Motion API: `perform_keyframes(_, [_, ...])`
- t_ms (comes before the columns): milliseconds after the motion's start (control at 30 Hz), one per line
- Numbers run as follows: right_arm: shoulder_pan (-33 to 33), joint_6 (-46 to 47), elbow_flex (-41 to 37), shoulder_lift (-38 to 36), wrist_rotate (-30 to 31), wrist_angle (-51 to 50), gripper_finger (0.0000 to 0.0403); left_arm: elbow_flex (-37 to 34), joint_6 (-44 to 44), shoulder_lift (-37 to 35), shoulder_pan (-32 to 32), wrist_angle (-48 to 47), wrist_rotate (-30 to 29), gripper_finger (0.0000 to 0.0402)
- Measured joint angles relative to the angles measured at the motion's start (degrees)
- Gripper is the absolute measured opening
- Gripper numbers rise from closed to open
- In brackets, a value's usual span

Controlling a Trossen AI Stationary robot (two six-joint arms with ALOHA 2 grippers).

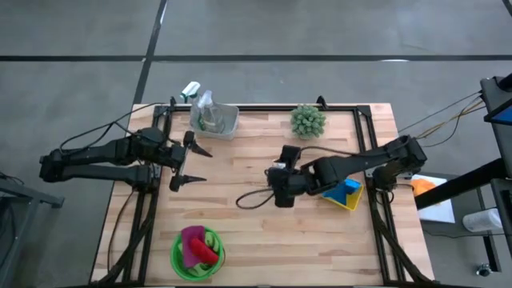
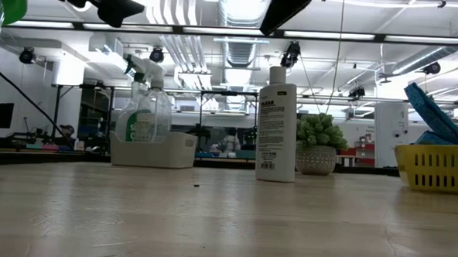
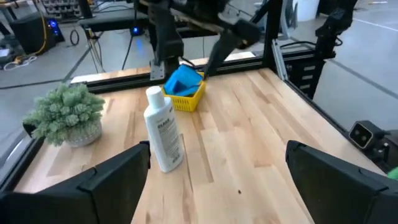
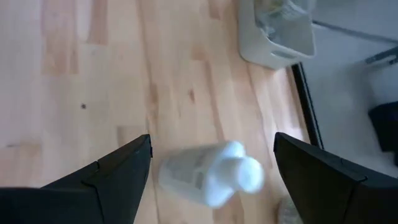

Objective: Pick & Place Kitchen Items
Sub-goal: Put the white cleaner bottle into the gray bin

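Note:
A small white bottle [image 2: 277, 123] stands upright on its base in the middle of the table, also seen as the white bottle [image 3: 165, 130] in the left wrist view. My right gripper [image 1: 276, 186] hangs open above the bottle [image 4: 211, 174], pointing slantwise down and clear of its cap. My left gripper [image 1: 192, 166] is open at the table's left, raised off the table, facing the bottle from a distance. Spray bottles stand in a clear bin [image 1: 214, 118] at the far left. Blue sponges lie in a yellow basket [image 1: 346, 194]. A pink cloth and a red item lie in a green bowl [image 1: 198, 250].
A spiky green potted plant [image 1: 307, 120] stands at the far edge, right of the clear bin. A black metal frame [image 1: 264, 107] runs around the table top. Bare wood [image 1: 240, 232] lies between the bowl and the bottle.

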Motion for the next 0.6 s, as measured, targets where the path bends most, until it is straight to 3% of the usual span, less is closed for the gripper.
perform_keyframes(133, [-1.8, 0.2, -0.6, -3.2, -1.3, -0.6, 0.0334, -1.6, 0.0, -1.3, 0.0, 3.2, -0.5, 0.0374])
perform_keyframes(233, [-2.3, -1.1, -1.7, -5.6, -3.3, 6.0, 0.0334, -5.6, -0.7, -2.9, 0.0, 12.7, -0.2, 0.0374])
perform_keyframes(300, [-1.9, -4.3, -4.4, -7.4, -5.7, 15.9, 0.0334, -9.7, -2.4, -4.1, 0.0, 21.9, 0.6, 0.0374])
perform_keyframes(433, [-1.3, -13.6, -15.4, -10.6, -13.8, 45.8, 0.0334, -17.2, -4.7, -6.9, 0.0, 35.7, 0.5, 0.0374])
perform_keyframes(500, [-1.3, -16.5, -21.7, -11.7, -17.1, 58.1, 0.0334, -18.7, -5.4, -8.8, 0.0, 36.2, -0.4, 0.0374])
perform_keyframes(600, [-1.3, -18.1, -30.0, -14.5, -18.3, 67.4, 0.0334, -19.3, -5.9, -12.3, 0.0, 30.5, -0.5, 0.0374])
